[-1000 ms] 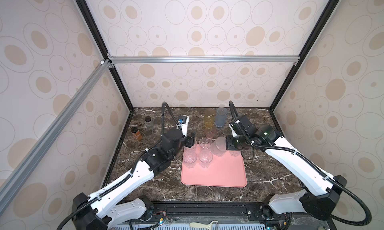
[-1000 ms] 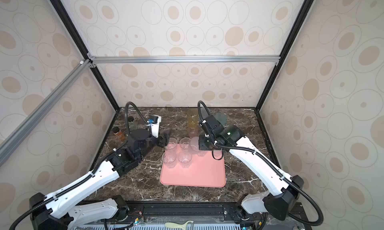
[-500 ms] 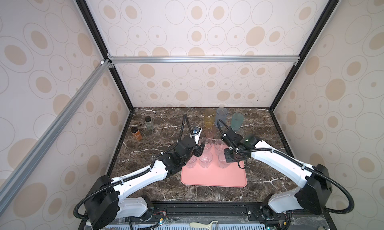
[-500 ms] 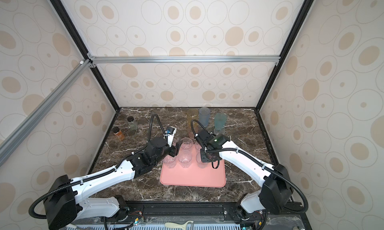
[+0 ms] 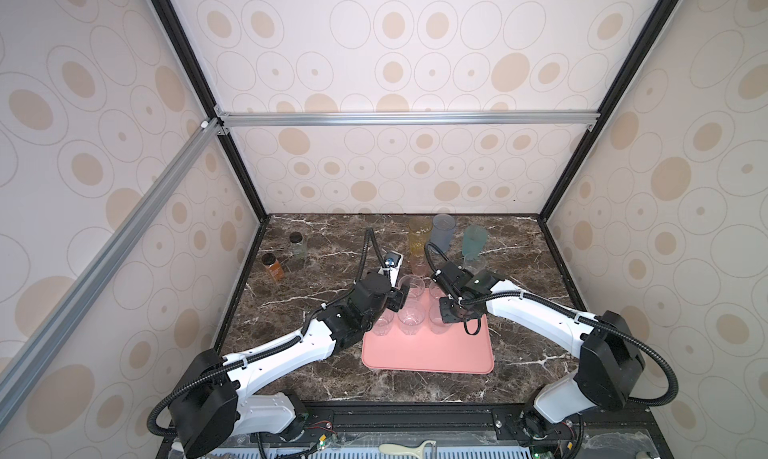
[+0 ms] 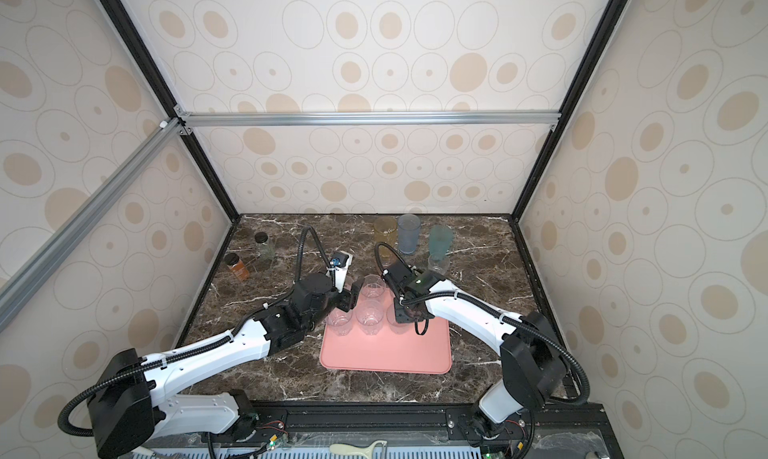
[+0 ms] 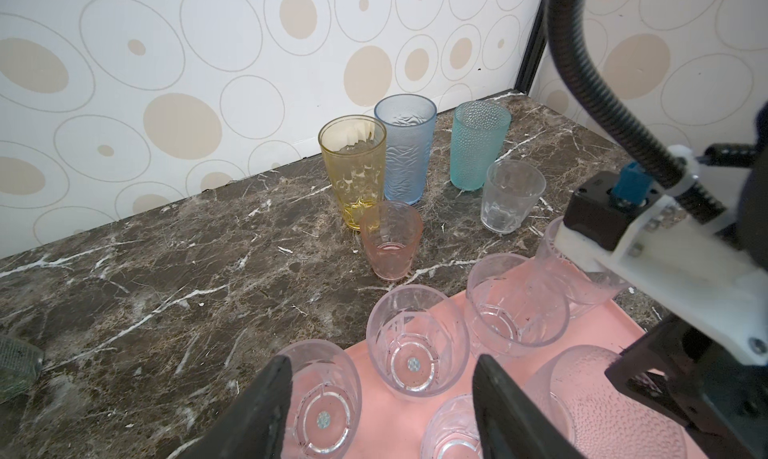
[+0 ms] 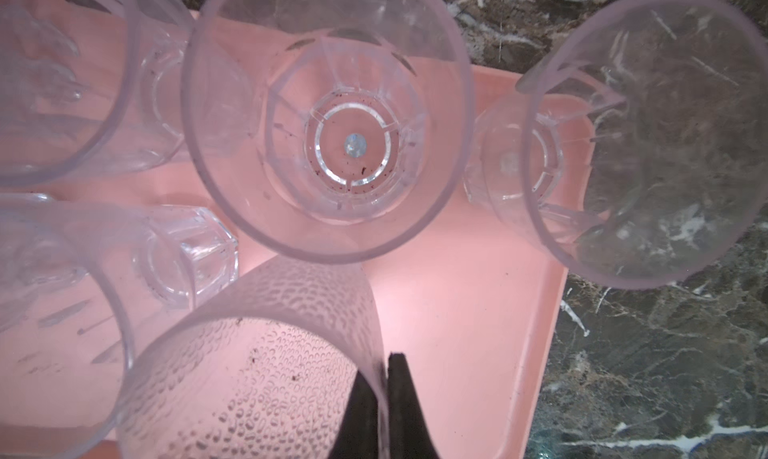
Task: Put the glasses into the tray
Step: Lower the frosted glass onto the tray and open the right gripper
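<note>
- clear ribbed tumblers (image 7: 417, 344): six, all standing in the tray (image 5: 428, 353)
- frosted tumbler (image 7: 590, 403): one, also in the tray
- small clear tumbler (image 7: 511, 195): one
- amber tumbler (image 7: 352, 170): one
- blue tumbler (image 7: 405, 147): one
- teal tumbler (image 7: 478, 145): one
- pink tumbler (image 7: 390, 241): one
- that makes twelve countable: seven in the tray, five on the counter (image 7: 166, 270)
- tray: one
- black-capped bottles (image 5: 297, 245): two
- hands: two, the left hand (image 7: 382, 365) and the right hand (image 8: 380, 365)
- pale handled tool (image 5: 401, 449) at the near edge: one
</note>
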`<move>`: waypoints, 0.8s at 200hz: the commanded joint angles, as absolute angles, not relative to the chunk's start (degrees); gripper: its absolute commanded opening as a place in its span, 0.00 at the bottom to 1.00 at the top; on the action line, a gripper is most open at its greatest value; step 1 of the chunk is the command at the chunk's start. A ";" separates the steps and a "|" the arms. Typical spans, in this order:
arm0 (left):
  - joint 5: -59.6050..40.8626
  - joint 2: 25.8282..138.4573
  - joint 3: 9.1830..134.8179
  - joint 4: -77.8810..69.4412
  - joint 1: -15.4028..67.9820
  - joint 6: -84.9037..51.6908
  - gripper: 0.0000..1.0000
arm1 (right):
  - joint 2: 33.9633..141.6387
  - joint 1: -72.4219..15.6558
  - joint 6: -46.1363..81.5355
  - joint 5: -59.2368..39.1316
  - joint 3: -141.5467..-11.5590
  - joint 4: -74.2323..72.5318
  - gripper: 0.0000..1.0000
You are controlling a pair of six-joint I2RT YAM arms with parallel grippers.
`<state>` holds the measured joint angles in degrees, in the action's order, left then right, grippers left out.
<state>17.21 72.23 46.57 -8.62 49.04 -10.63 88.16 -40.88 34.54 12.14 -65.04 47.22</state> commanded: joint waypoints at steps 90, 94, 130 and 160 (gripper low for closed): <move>18.54 72.43 47.07 -9.90 48.78 -9.05 0.69 | 89.90 -39.64 33.83 12.99 -63.93 47.58 0.07; 18.61 72.41 47.11 -9.91 48.78 -9.05 0.69 | 89.69 -39.59 33.75 12.89 -64.15 47.76 0.10; 19.87 72.39 48.58 -7.88 47.85 -8.91 0.71 | 86.39 -39.43 31.98 11.71 -68.64 52.69 0.35; 20.85 72.89 52.12 -5.61 45.32 -10.52 0.77 | 83.05 -35.74 28.67 8.64 -74.31 56.45 0.40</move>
<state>18.90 72.69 47.66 -7.16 47.35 -10.22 87.33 -39.00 31.46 10.81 -69.17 51.66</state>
